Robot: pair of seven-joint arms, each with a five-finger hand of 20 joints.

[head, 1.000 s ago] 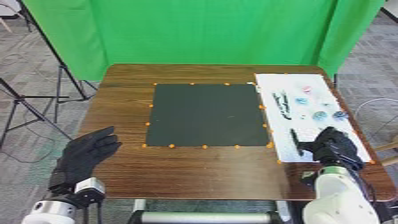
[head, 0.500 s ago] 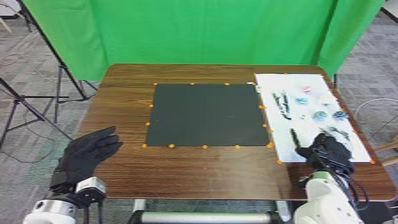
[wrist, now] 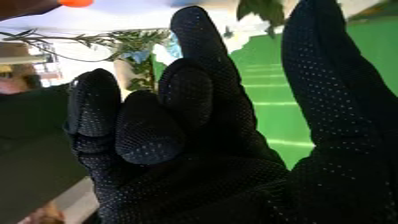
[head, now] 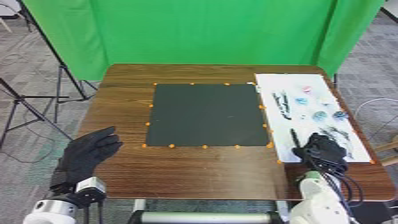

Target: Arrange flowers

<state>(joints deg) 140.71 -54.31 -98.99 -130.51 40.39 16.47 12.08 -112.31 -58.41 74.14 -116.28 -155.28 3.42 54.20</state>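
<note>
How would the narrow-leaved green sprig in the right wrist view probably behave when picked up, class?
The narrow-leaved green sprig would probably be light for its size, since its leaves and stem look thin. It may bend somewhat, as a thin strand beside it curves. It seems unlikely to roll freely, because leaves stick out from the stem.

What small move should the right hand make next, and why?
Probably a short reach forward to the dark, spindly sprig, then a pinch: the black-gloved right hand seems to hold nothing, its thumb stands apart, and the sprig lies just ahead on the white rectangular sheet.
</note>
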